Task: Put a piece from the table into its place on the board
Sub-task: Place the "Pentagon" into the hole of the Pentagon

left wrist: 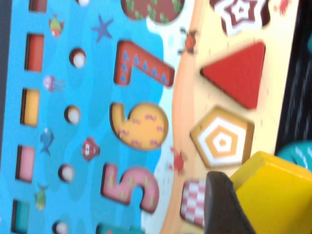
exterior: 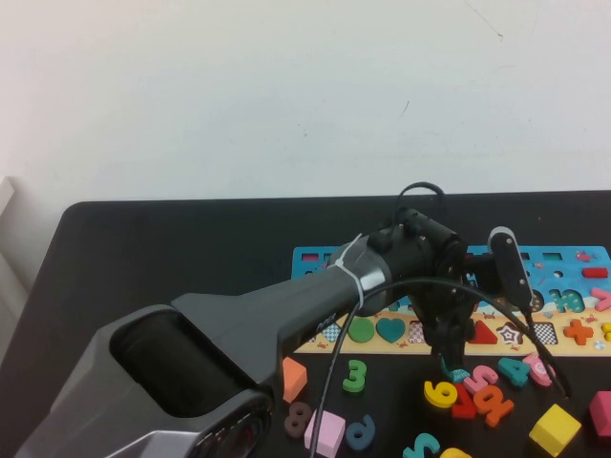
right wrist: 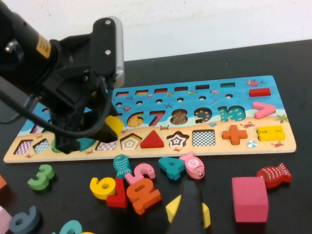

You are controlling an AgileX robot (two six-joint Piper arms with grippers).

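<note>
The small flat yellow pentagon block (right wrist: 115, 125) is gripped between the fingers of the left gripper (right wrist: 108, 130), tilted on edge just above the sandy strip of the long wooden puzzle board (right wrist: 229, 148), left of centre in the right wrist view. It hangs beside the empty pentagon slot (left wrist: 222, 137) and the red triangle (left wrist: 237, 71). The right gripper (right wrist: 189, 210) is seen at the bottom edge there; its opening cannot be told.

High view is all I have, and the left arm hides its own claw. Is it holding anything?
Observer: Yes, the left claw grips a yellow piece.
Operator: Is it in the board yet?
Observer: No. The pentagon slot on the board is empty, and the piece hangs just beside it.
Operator: And the right claw?
Observer: The right claw is out of the high view.
</note>
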